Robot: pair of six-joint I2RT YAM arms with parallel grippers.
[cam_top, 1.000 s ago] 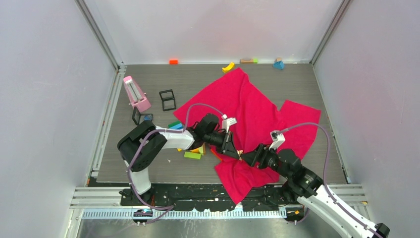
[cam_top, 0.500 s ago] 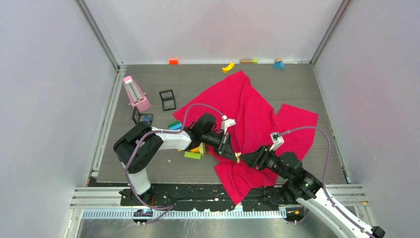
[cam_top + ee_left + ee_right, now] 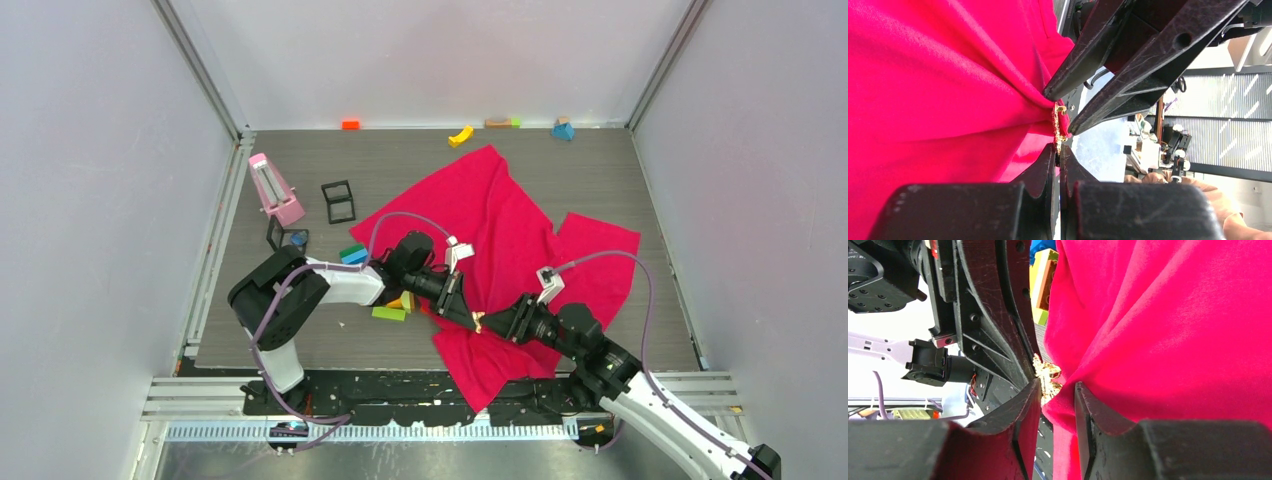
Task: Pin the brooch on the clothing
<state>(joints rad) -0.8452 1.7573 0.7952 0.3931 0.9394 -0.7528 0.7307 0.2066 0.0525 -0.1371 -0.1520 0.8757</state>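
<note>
Two grippers: one left gripper (image 3: pixel 470 317) and one right gripper (image 3: pixel 490 325), tip to tip. Between their tips sits one brooch (image 3: pixel 479 322). Under both lies one red T-shirt (image 3: pixel 500 215).

Left of the left gripper and farther out stand two black wire frames (image 3: pixel 338 201) and one pink upright piece (image 3: pixel 275 190).

Far beyond both grippers, along the back edge, are four separate toy blocks (image 3: pixel 460 136) or small block groups. Just behind the left gripper is one cluster of blocks (image 3: pixel 389 313). At least four show there, and the arm hides the rest.
</note>
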